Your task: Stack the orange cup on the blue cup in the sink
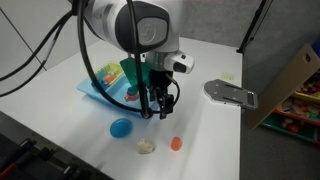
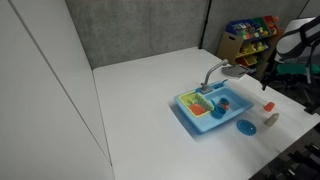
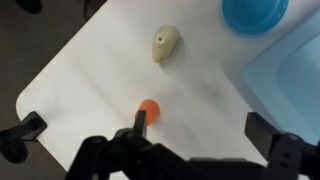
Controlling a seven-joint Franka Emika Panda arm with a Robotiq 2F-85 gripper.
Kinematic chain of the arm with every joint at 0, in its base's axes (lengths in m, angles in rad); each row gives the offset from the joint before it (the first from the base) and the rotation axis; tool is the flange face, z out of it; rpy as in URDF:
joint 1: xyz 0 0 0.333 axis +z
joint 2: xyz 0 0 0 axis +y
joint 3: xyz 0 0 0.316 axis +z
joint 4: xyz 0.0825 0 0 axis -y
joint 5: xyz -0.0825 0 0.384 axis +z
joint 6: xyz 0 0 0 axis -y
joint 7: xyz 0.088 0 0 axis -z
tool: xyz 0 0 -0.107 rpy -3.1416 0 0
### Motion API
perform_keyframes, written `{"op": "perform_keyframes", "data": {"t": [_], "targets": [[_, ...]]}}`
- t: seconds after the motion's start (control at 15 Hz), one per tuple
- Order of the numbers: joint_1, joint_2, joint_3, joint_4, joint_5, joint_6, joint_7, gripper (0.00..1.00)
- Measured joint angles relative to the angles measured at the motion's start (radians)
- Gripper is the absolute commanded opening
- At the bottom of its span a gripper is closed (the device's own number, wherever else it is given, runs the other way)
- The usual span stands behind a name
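Claw (image 1: 158, 111) hangs open above the white counter (image 1: 60, 112). In the wrist view we see its two dark fingers (image 3: 262, 131) set wide apart, with nothing clamped between them. The orange cup (image 3: 149, 109) stands on the counter outside the sink, close against the inner side of one finger in the wrist view; they do not touch. In an exterior view the same cup (image 1: 176, 143) sits on bare counter, below the claw and a little off to one side. A beige lump (image 1: 146, 147) lies near it, and a flat blue disc (image 1: 121, 127) lies between the lump and the sink (image 1: 92, 88). We note the sink as a light blue basin at the counter's middle, with a grey faucet (image 2: 214, 72) at its back edge and a green-yellow rack (image 2: 199, 106) inside. The blue cup (image 2: 224, 105) sits inside the sink, beside the rack, and shows a reddish spot on top. A grey metal plate (image 1: 230, 92) lies on the counter on the far side of the arm from the sink, well apart from the cups.
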Motion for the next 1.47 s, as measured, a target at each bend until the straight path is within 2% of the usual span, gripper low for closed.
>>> {"op": "perform_keyframes", "data": {"t": [0.33, 0.8, 1.47], "targets": [[0.001, 0.006, -0.001, 0.008, 0.006, 0.002, 0.002, 1.0], [-0.01, 0.027, -0.035, -0.005, 0.017, 0.144, 0.008, 1.0], [-0.024, 0.133, -0.09, -0.021, 0.027, 0.278, 0.043, 1.0]]}}
